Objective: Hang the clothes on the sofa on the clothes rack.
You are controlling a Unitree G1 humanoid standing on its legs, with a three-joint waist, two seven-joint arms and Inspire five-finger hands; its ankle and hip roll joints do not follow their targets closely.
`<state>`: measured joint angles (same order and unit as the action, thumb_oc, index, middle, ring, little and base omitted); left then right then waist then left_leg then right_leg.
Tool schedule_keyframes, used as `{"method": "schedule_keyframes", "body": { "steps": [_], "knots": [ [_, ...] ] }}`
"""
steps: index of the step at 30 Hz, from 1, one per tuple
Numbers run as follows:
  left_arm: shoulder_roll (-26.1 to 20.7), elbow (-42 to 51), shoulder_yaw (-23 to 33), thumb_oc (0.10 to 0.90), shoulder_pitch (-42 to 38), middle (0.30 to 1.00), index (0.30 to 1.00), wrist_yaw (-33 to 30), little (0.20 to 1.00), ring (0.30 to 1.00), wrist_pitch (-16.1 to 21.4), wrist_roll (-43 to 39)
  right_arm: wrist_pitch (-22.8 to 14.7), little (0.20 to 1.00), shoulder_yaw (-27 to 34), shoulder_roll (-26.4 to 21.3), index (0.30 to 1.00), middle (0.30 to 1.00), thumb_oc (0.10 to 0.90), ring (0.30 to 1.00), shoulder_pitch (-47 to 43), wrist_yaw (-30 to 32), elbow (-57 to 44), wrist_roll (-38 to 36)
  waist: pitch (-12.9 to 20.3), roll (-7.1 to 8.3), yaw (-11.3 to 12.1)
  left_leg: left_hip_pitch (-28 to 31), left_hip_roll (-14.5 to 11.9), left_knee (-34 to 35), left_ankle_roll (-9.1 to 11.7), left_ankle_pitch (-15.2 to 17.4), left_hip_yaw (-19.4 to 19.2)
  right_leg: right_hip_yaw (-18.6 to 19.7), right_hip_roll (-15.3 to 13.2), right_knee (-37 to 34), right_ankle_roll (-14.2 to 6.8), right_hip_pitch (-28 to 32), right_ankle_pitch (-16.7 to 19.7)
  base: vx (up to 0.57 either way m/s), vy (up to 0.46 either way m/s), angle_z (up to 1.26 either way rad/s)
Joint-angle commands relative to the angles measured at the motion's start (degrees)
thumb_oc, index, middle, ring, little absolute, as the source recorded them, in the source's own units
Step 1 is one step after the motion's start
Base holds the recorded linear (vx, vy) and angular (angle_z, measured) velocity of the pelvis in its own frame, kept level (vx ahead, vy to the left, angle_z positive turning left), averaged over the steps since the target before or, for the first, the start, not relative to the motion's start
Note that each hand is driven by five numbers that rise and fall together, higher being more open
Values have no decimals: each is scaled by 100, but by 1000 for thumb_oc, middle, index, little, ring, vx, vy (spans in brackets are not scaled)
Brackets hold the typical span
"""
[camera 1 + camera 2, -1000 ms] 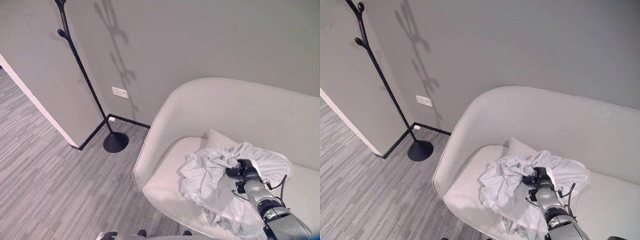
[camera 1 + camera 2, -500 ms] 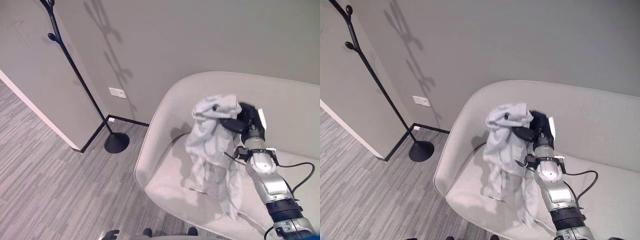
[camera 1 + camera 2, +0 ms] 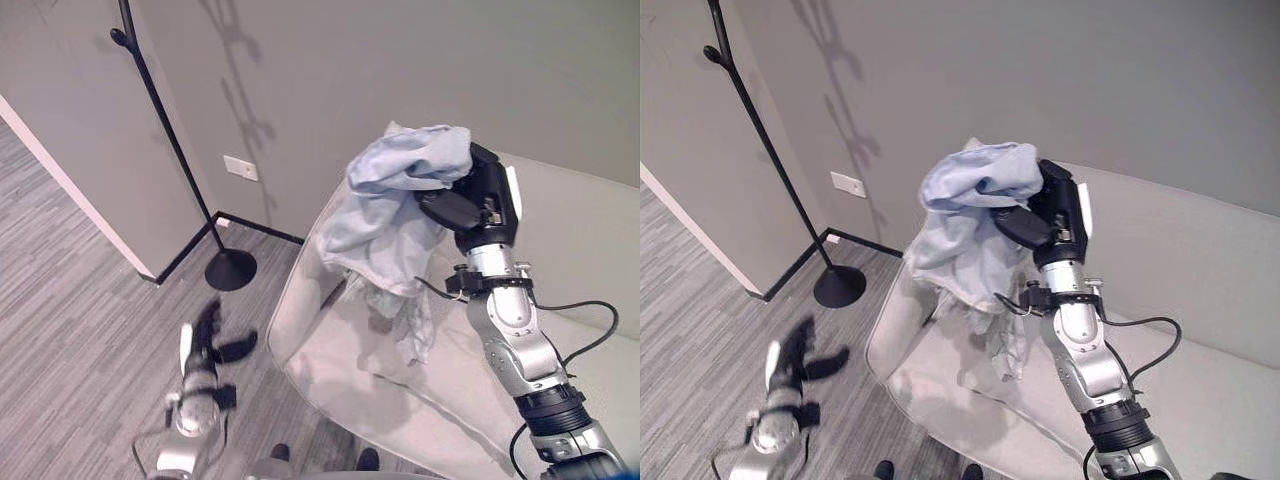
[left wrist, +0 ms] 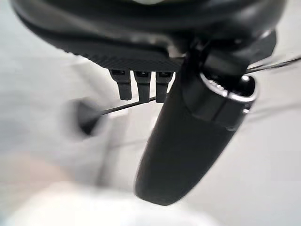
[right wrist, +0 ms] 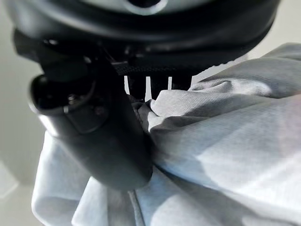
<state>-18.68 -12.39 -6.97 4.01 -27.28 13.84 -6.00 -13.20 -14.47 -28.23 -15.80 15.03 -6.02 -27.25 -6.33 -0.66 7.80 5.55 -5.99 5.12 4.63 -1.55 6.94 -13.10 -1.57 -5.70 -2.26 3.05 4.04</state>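
A pale blue-grey garment (image 3: 392,205) hangs bunched from my right hand (image 3: 478,198), which is shut on its top. It is held high over the left end of the light grey sofa (image 3: 570,225). In the right wrist view the cloth (image 5: 225,127) lies pressed between the thumb and the fingers. The black clothes rack (image 3: 166,135) stands on a round base (image 3: 231,270) by the wall corner, well left of the garment and apart from it. My left hand (image 3: 207,345) moves fast, well above the floor left of the sofa, fingers spread and holding nothing.
The sofa's curved left arm (image 3: 300,300) lies between the garment and the rack. Grey striped carpet (image 3: 80,300) covers the floor around the rack's base. A white wall socket (image 3: 241,168) sits low on the grey wall behind the rack.
My right hand has raised the garment from sofa height to well above the backrest and carried it leftward. My left hand has come into view over the floor at lower left.
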Motion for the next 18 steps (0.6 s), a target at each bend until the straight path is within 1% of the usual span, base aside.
{"method": "schedule_keyframes", "body": {
  "steps": [1,3,6,8,10,11,12,13,14,15,18],
  "knots": [
    [-339,384,-26,800,-479,900,900,-287,900,900,850,147,-825,300,-52,368,300,300,400,300,-997,-46,-517,96,402,511,30,146,151,-12,-137,419,251,300,-216,70,-198,292,-335,11,-36,1],
    [-256,727,-271,800,-543,900,900,-56,900,900,944,-125,-792,300,-238,429,300,300,400,300,-1050,-120,-549,64,390,521,26,151,154,-12,-140,418,260,304,-211,70,-194,299,-330,0,0,0],
    [-78,1241,-771,800,-594,900,900,558,900,900,1026,-954,-737,300,-592,612,300,300,400,300,-1134,-262,-583,-72,366,528,30,147,147,-12,-149,406,273,298,-206,70,-182,296,-320,0,0,0],
    [-41,1452,-1126,800,-667,900,900,916,900,900,968,-1313,-694,300,-809,711,300,300,400,300,-1193,-343,-638,-98,349,526,22,143,144,-12,-153,397,275,302,-202,70,-181,292,-316,0,0,0],
    [41,1568,-1520,800,-757,900,900,1268,900,900,933,-1846,-635,300,-1038,820,300,300,400,300,-1225,-408,-679,-114,324,523,8,134,147,-12,-160,385,281,316,-198,70,-184,283,-310,0,0,0],
    [39,1558,-1519,800,-762,900,900,1284,900,900,938,-1864,-635,300,-1036,819,300,300,400,300,-1225,-408,-679,-114,324,522,10,134,146,-12,-160,386,281,316,-198,70,-184,284,-311,0,0,0],
    [89,1667,-1879,800,-820,900,900,1629,900,900,848,-2391,-579,300,-1257,951,300,300,400,300,-1292,-456,-698,-151,302,513,9,119,145,-12,-168,370,288,312,-194,70,-188,284,-312,0,0,0],
    [118,1700,-2028,800,-833,900,900,1751,900,900,810,-2613,-557,300,-1350,1011,300,300,400,300,-1313,-472,-705,-170,291,510,5,114,146,-12,-172,365,286,317,-195,70,-189,282,-309,0,0,0],
    [116,1694,-2026,800,-836,900,900,1763,900,900,813,-2626,-558,300,-1350,1011,300,300,400,300,-1314,-472,-703,-170,291,510,6,114,145,-12,-172,366,286,318,-194,70,-189,282,-309,0,0,0],
    [173,1727,-2302,800,-895,900,900,1985,900,900,710,-3063,-532,300,-1558,1148,300,300,400,300,-1383,-514,-729,-267,270,502,0,110,143,-12,-175,355,271,332,-194,70,-195,274,-301,0,0,0],
    [213,1663,-2647,800,-981,900,900,2144,900,900,575,-3257,-526,300,-1806,1274,300,300,400,300,-1451,-627,-878,-404,252,498,-23,102,144,-12,-179,350,253,364,-188,70,-201,257,-295,0,0,0]
  ]
}}
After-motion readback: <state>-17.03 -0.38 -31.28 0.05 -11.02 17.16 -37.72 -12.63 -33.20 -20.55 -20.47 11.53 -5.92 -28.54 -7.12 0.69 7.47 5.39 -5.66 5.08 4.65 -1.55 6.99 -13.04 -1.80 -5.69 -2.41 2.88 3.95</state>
